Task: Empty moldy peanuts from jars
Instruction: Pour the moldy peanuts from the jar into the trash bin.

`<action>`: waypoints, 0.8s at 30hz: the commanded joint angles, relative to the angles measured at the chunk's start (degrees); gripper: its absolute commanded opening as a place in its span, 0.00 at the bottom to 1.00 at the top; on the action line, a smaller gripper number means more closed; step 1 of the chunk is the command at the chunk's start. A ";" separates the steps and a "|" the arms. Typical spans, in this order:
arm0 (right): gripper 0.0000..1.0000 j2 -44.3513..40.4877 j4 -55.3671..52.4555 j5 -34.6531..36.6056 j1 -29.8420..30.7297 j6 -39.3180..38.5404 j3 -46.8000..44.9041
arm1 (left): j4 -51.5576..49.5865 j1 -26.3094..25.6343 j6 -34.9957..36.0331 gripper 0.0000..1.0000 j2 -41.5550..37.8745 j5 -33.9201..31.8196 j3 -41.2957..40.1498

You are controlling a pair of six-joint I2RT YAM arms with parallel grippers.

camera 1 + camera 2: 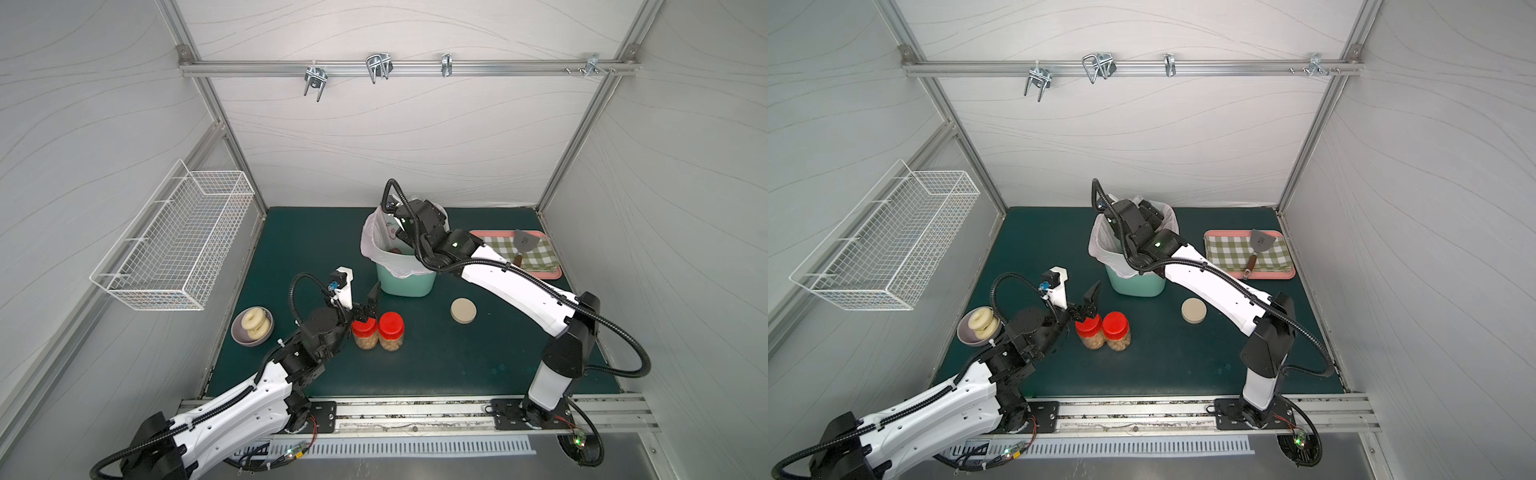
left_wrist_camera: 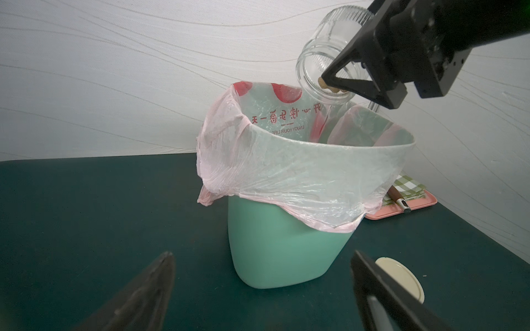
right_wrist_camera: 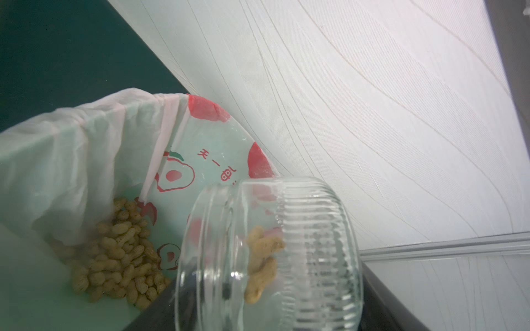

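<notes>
Low in a top view, the left gripper (image 1: 368, 302) gapes wide beside two capped, full red-lidded jars (image 1: 391, 332). Mid-frame beyond, the right gripper (image 2: 335, 77) clasps the open jar (image 3: 289, 252), tilted over the bin (image 2: 281, 243). A few moldy peanuts (image 3: 262, 258) sit inside, so tip steeper, keeping the mouth within the rim.

Bagged mint bin (image 1: 405, 284), donuts (image 1: 254, 322) in bowl (image 1: 244, 339), spatula (image 1: 524, 241) on tray (image 1: 540, 275)

top views: high front, facing down, whole scene | wrist views: near, sharing bin (image 2: 286, 252), jar (image 2: 321, 48)
</notes>
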 commanded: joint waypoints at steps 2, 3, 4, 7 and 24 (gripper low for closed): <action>0.00 0.35 2.64 3.36 0.42 -3.28 2.13 | 1.96 0.18 0.25 0.97 -0.39 -0.31 0.47; 0.00 0.22 3.01 3.51 0.68 -3.59 1.76 | 1.96 0.17 0.18 0.97 -0.57 -0.31 0.48; 0.00 -0.23 4.06 3.62 0.71 -4.06 0.99 | 1.96 0.17 0.19 0.97 -0.62 -0.31 0.47; 0.00 -0.84 4.01 3.52 0.35 -2.62 0.72 | 1.87 0.24 0.10 0.97 -0.69 -0.21 0.47; 0.00 0.75 4.30 5.39 1.42 -5.10 0.49 | 1.56 0.18 0.27 0.97 -1.59 -0.46 0.20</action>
